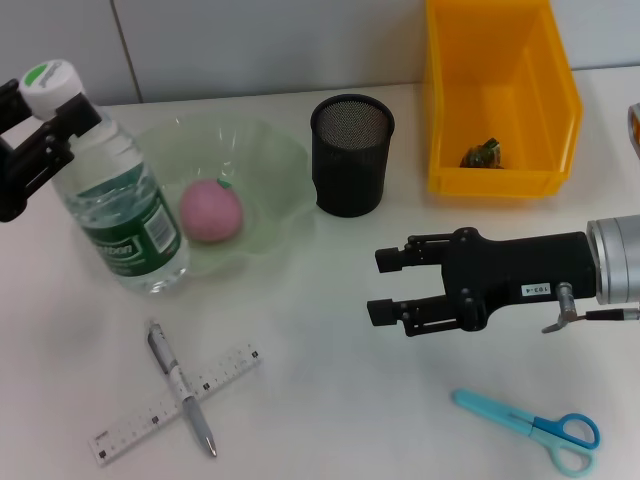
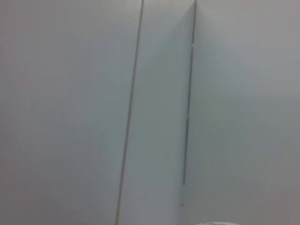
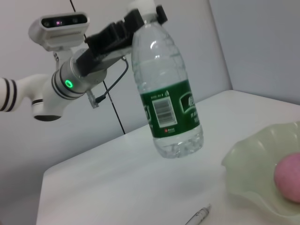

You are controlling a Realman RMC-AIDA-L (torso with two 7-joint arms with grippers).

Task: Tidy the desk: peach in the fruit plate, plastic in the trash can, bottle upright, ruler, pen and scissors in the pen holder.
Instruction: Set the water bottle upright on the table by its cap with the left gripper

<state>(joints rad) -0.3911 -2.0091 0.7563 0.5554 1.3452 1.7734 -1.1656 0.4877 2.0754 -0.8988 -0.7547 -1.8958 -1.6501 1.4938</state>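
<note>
- The left gripper point(image 1: 45, 110) is at the far left of the desk point(image 1: 330, 350), its black fingers closed around the neck of the bottle point(image 1: 120, 200) just under the white cap.
- The bottle is nearly upright, leaning slightly. In the right wrist view its base hangs a little above the white surface.
- The bottle is held in the air just left of the fruit plate point(image 1: 270, 150), overlapping the plate's left rim in the head view.
- The peach point(image 1: 211, 211) lies inside the fruit plate, toward its near side.
- The pen holder point(image 1: 351, 155) stands upright just right of the fruit plate, with nothing visible inside it.
- The trash can point(image 1: 500, 100) sits at the far right, with a small dark greenish scrap point(image 1: 482, 153) on its floor.
- The right gripper point(image 1: 385, 287) hovers over the middle right of the desk, pointing left, its two fingers spread apart and holding nothing.
- The ruler point(image 1: 175, 403) lies flat at the near left; the pen point(image 1: 181, 388) lies across it, the two forming an X.
- The scissors point(image 1: 530, 428) lie closed at the near right, blades pointing left and blue handles to the right, well apart from the pen holder.
</note>
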